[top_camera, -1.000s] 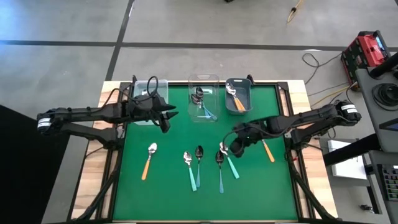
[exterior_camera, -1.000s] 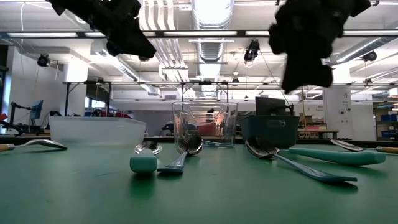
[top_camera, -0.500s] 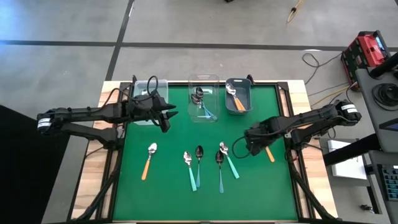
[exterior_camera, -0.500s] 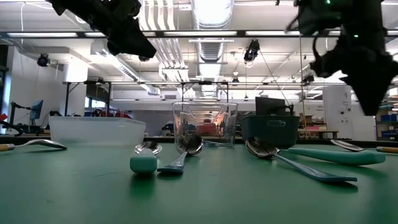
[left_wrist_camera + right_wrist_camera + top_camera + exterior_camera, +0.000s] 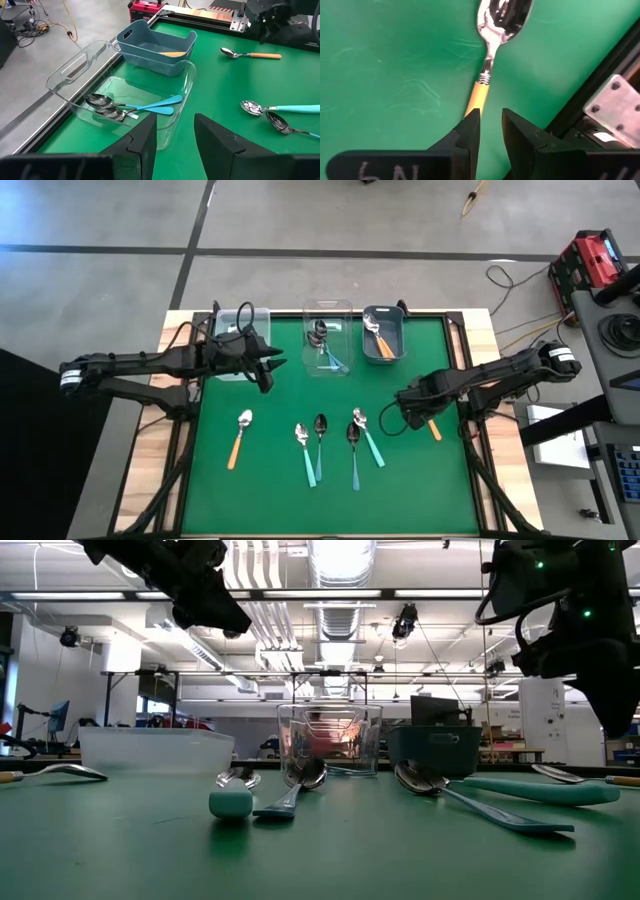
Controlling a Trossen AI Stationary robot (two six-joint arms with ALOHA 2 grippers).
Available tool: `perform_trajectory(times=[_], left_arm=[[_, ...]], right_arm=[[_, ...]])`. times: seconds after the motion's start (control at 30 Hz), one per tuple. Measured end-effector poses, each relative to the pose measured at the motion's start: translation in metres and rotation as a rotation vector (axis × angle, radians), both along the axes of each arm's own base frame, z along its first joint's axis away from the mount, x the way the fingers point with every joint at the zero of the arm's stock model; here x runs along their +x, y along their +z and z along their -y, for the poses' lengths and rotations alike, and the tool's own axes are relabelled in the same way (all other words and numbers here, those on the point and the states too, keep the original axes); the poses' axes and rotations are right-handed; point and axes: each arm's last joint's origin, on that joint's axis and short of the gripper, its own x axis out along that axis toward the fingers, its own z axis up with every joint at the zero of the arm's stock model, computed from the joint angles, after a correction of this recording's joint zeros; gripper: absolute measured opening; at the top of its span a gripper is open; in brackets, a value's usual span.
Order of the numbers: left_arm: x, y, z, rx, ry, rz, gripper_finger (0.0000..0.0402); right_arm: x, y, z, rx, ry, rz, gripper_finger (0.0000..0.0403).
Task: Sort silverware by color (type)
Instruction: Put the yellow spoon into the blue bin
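Note:
My right gripper (image 5: 410,416) hangs over the table's right part, pointing down, its fingers a little open. Right below it lies an orange-handled spoon (image 5: 486,67), flat on the green mat, its handle running under the fingertips; the gripper (image 5: 600,690) is low, just above the mat. My left gripper (image 5: 272,365) waits open in the air by the left clear bin (image 5: 238,340). More silverware lies on the mat: an orange-handled spoon (image 5: 238,438) and several teal- and blue-handled spoons (image 5: 320,445) near the front.
The middle clear bin (image 5: 328,338) holds blue-handled spoons (image 5: 145,106). The grey-blue bin (image 5: 383,332) holds an orange-handled spoon. All three bins stand along the far edge. The mat's black right frame (image 5: 590,95) is close to my right gripper.
My right gripper has gone toward the table's right edge, from above the mint-handled spoons to above the orange-handled spoon, sinking a little and tipping until it points straight down. No spoon has moved.

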Motion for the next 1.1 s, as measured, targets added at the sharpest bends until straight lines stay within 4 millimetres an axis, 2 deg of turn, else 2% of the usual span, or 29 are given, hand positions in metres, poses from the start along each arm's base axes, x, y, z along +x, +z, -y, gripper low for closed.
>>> perform_trajectory(times=[0.3,0.47,0.8,1.1], left_arm=[[0.000,0.000,0.000,0.000,0.000,0.000,0.0113],[0.000,0.000,0.000,0.000,0.000,0.000,0.0113],[0.000,0.000,0.000,0.000,0.000,0.000,0.0113],[0.000,0.000,0.000,0.000,0.000,0.000,0.0113]], right_arm=[[0.003,-0.002,0.000,-0.002,-0.001,0.031,0.0151],[0.000,-0.007,0.000,-0.007,-0.001,0.021,0.0176],[-0.007,-0.038,0.001,0.001,0.011,0.064,0.0185],[-0.016,-0.055,0.002,0.002,-0.013,0.073,0.0185]])
